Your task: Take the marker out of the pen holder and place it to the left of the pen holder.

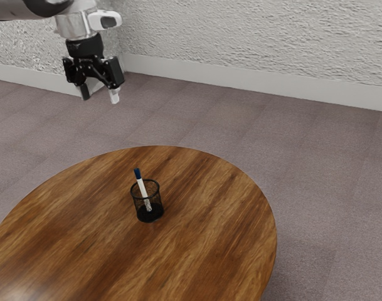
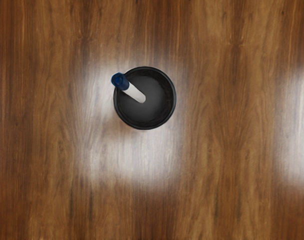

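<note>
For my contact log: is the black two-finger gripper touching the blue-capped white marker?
Apart. The exterior view shows a wide gap between gripper and marker.

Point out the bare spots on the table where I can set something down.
The table shows bare wood all round the pen holder: between it and the curved edge on the exterior view's right, toward the far edge, and widely toward the exterior view's lower left. It is crowded only at the holder, where the marker leans out over the rim.

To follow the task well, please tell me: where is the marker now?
The marker stands in the mesh pen holder on the round table, leaning toward the exterior view's left, its blue end above the rim.
</note>
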`<state>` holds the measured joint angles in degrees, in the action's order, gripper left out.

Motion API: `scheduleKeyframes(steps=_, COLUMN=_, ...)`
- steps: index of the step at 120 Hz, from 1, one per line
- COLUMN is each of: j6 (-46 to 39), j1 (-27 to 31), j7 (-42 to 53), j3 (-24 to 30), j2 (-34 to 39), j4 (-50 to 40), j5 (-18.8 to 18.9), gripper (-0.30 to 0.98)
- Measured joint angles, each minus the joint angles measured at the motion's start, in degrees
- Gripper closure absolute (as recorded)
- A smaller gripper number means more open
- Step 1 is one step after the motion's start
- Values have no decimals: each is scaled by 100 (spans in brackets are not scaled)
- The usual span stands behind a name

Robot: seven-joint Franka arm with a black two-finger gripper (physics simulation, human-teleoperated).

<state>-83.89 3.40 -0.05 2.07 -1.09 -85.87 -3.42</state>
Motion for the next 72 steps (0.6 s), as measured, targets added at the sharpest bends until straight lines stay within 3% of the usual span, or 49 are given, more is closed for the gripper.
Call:
scheduleKeyframes(steps=19, j6=-313, j1=-395, j7=-48, j3=-307, j2=-130, j4=-103, j5=223, gripper=0)
scheduleKeyframes(steps=25, j6=-301, j1=-427, j7=-67, j3=-328, j2=-642, j4=79, j5=255, gripper=0)
scheduleKeyframes(steps=35, j6=77, j1=-328, j7=-94, j3=-345, j2=-2159, j4=1329, j5=244, gripper=0)
scheduleKeyframes(steps=60, j6=863, j1=223, j7=-150, j3=-419, j2=-3789, j4=2742, j5=-759, gripper=0)
scheduleKeyframes(steps=72, j6=1003, j1=279, j7=-163, j3=-615, j2=-4245, j4=3200, j5=-1245, gripper=3)
